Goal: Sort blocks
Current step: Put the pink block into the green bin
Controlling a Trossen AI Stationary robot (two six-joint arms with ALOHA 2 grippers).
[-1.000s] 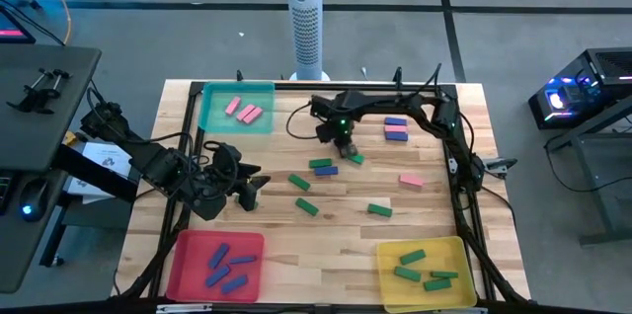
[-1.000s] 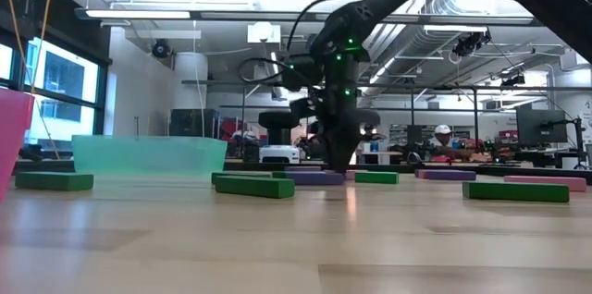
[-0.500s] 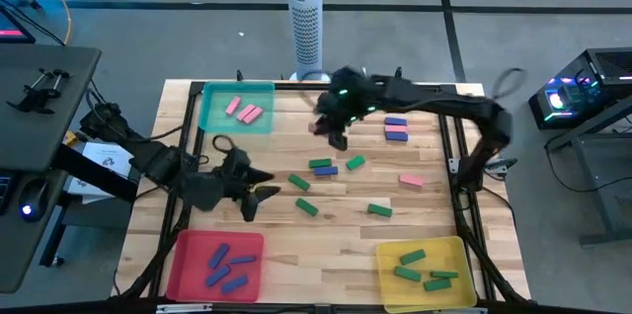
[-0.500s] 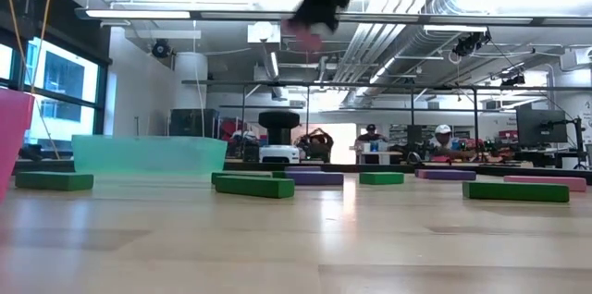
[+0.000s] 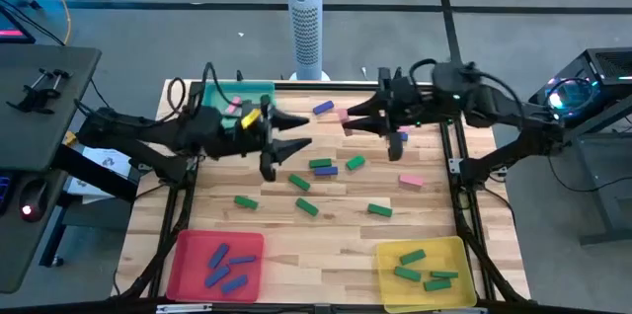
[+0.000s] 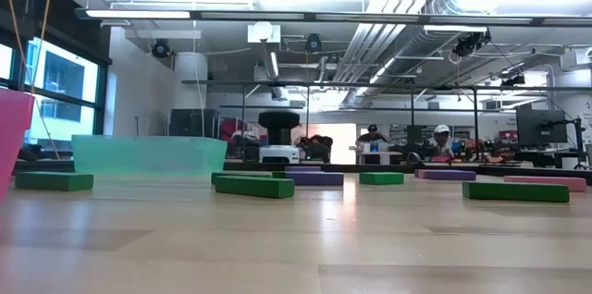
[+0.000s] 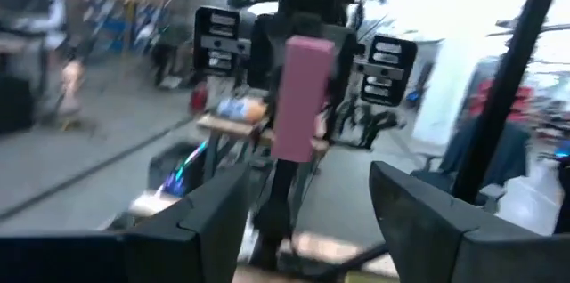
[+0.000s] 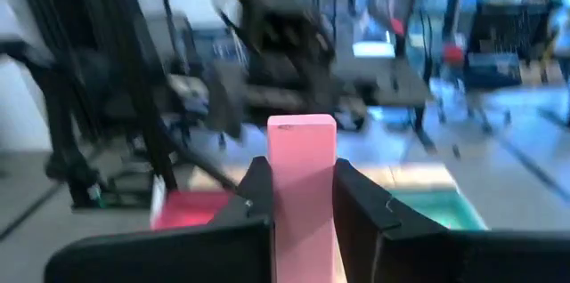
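Pink block (image 8: 302,196): clamped in your right gripper (image 5: 348,121), upper centre of the high view, long side facing your left gripper (image 5: 288,141), which waits spread empty just left, nearer the teal tray (image 5: 211,117).
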